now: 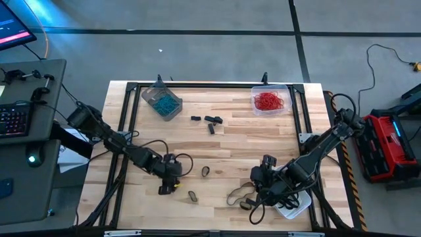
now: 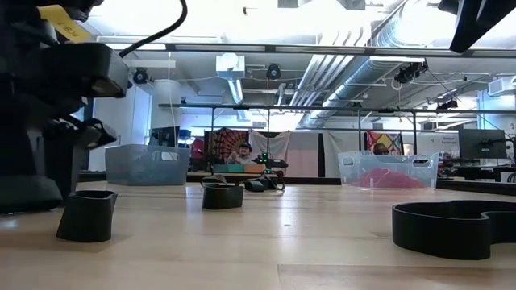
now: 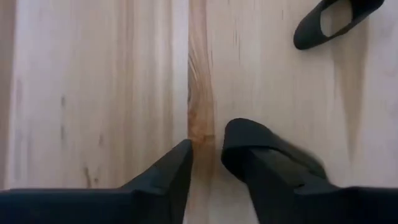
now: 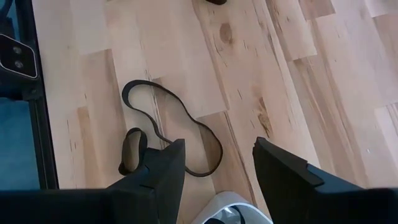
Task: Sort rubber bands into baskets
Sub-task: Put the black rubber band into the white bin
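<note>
My left gripper (image 1: 164, 189) points down at the wood near the table's front left, open, its fingertips just above the boards (image 3: 205, 155). A small black rubber band (image 3: 245, 140) lies around the tip of one finger, with one wall in the gap; it stands on its edge (image 2: 87, 216). Other black bands lie nearby (image 1: 205, 171) (image 1: 193, 195) (image 3: 336, 22). My right gripper (image 4: 214, 162) hovers open above a large black band loop (image 4: 171, 134) at the front right. At the back stand a grey basket (image 1: 162, 100) with teal bands and a clear basket (image 1: 270, 100) with red bands. My left gripper comes from above, slanting down. The small black band (image 3: 236, 134) sits around the tip of one finger (image 3: 273, 180), with one wall in the gap. I cannot tell whether the finger touches it. The band rests on the table.
A whitish basket (image 1: 294, 205) sits at the front right, partly under my right arm. A cluster of small black bands (image 1: 208, 121) lies at the table's middle back. A black frame (image 1: 125, 125) runs along the table's edges. Bare wood lies in the centre.
</note>
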Available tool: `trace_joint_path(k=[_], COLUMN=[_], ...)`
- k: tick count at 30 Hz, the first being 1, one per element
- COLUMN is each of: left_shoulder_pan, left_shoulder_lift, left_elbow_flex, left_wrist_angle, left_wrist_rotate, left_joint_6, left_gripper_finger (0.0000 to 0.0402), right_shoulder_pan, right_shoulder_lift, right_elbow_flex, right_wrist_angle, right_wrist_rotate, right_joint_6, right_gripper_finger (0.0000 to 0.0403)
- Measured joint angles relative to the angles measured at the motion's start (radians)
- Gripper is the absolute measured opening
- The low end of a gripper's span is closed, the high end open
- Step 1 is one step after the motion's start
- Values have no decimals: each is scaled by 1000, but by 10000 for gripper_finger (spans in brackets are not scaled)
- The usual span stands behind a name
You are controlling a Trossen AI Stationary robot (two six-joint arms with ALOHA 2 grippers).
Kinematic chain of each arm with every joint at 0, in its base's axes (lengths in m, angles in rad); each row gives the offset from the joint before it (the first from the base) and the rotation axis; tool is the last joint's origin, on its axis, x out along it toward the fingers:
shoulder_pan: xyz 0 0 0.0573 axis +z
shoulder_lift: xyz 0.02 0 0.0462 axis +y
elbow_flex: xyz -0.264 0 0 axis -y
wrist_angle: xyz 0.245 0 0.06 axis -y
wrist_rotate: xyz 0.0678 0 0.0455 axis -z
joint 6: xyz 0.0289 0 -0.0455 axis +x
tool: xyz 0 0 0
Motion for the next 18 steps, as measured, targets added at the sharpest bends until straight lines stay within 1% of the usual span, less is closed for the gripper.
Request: trace_joint_path(k=[2,5,6,11,14,18], left_shoulder_pan=[1,5,10,68,127,202], left_shoulder_lift=[-12,-39,-48,-102,-125,-129], left_elbow_flex=[-1,-1,-1,-1,-1,-1], left_wrist_angle=[1,9,10,83,170,290], left_wrist_rotate=[-21,-49,-66,-113,-120,-113], left_joint_6=[30,54,54,23,-26,-49], left_gripper_finger=[96,26,13,9,2,1], right_shoulder_pan=[0,0,0,0,-3,-23], right_shoulder_lift=[0,2,3,36,72,125], right_elbow_flex=[0,0,0,0,0,0], right_wrist_angle=[0,6,9,40,68,110], right_wrist_rotate=[3,40,51,101,172,287], right_joint_6=[0,0,0,-39,-93,-169], right_gripper_finger=[178,178,178,178,178,178])
